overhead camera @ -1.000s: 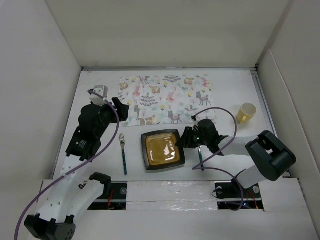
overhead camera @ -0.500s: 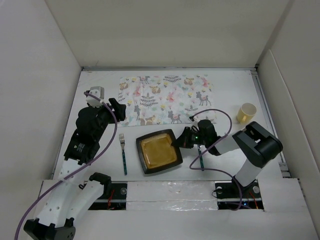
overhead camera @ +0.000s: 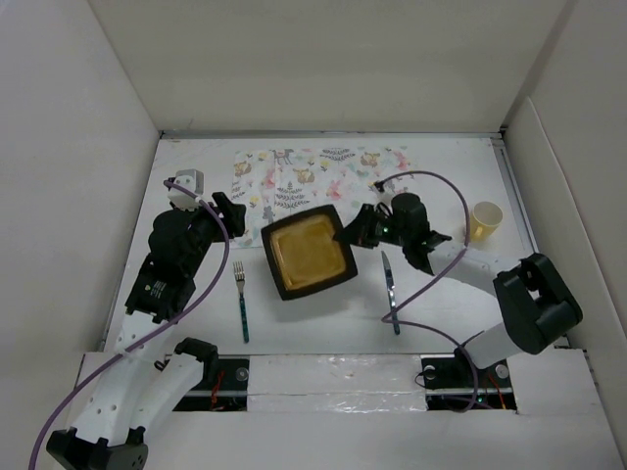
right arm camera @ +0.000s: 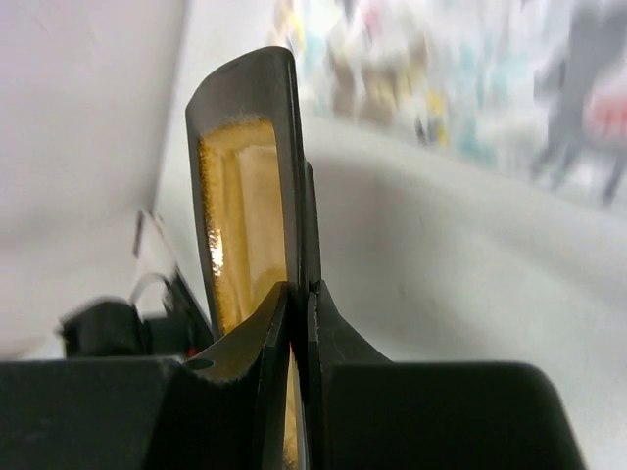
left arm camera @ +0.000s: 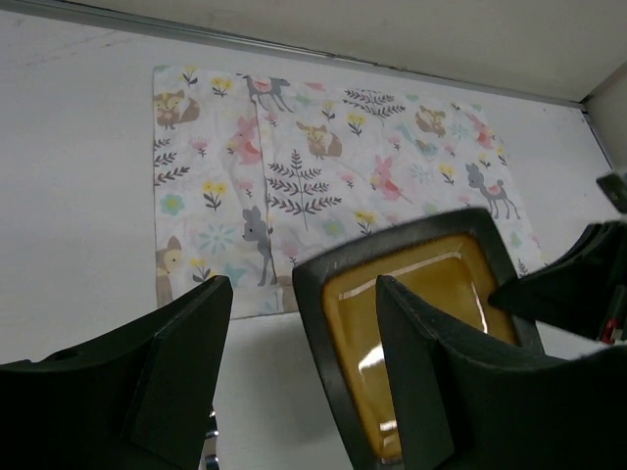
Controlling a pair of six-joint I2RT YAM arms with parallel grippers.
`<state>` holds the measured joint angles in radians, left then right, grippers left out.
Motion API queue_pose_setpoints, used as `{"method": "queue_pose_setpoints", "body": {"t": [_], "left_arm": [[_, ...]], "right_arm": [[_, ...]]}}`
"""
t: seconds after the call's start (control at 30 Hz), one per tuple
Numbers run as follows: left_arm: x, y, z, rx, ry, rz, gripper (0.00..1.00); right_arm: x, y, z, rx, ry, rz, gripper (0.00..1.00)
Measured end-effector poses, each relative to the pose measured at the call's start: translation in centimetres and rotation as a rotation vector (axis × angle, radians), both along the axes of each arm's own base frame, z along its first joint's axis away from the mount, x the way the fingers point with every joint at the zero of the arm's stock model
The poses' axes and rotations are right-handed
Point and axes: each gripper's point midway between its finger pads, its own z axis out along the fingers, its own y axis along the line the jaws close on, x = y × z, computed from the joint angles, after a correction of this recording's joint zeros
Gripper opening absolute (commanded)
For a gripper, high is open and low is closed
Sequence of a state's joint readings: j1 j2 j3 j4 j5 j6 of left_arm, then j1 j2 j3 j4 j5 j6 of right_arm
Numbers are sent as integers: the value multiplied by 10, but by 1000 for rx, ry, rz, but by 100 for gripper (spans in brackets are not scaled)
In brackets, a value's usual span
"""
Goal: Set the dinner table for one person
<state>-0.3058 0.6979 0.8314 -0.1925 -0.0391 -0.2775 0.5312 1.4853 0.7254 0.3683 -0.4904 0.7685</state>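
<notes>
One second back the plate (overhead camera: 306, 253) lay flat between the fork (overhead camera: 240, 299) and the knife (overhead camera: 390, 289). Now the right claw (overhead camera: 355, 233) pinches its right rim and has carried it forward, up to the near edge of the mat (overhead camera: 323, 181). Placing looks close. That arm stretches low across the dinner table (overhead camera: 460, 166), wrist turned sideways. The left claw (overhead camera: 233, 210) hangs spread and empty, with the plate just to its right.
</notes>
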Motion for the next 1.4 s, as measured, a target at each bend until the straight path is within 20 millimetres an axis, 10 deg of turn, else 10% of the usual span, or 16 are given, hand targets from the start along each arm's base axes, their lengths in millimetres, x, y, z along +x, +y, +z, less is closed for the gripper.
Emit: {"method": "queue_pose_setpoints", "body": {"t": [0.23, 0.5, 1.13, 1.27, 1.4], "left_arm": [[0, 0, 1, -1, -2, -1, 57], [0, 0, 1, -1, -2, -1, 57], [0, -1, 0, -1, 1, -5, 56], [0, -1, 0, 0, 2, -5, 56], [0, -1, 0, 0, 2, -5, 56]], "right_arm": [[117, -9, 50, 122, -101, -154, 0], [208, -36, 5, 96, 2, -282, 0], [249, -41, -66, -27, 168, -304, 0], [250, -43, -73, -29, 192, -304, 44], [252, -46, -73, -65, 172, -300, 62]]}}
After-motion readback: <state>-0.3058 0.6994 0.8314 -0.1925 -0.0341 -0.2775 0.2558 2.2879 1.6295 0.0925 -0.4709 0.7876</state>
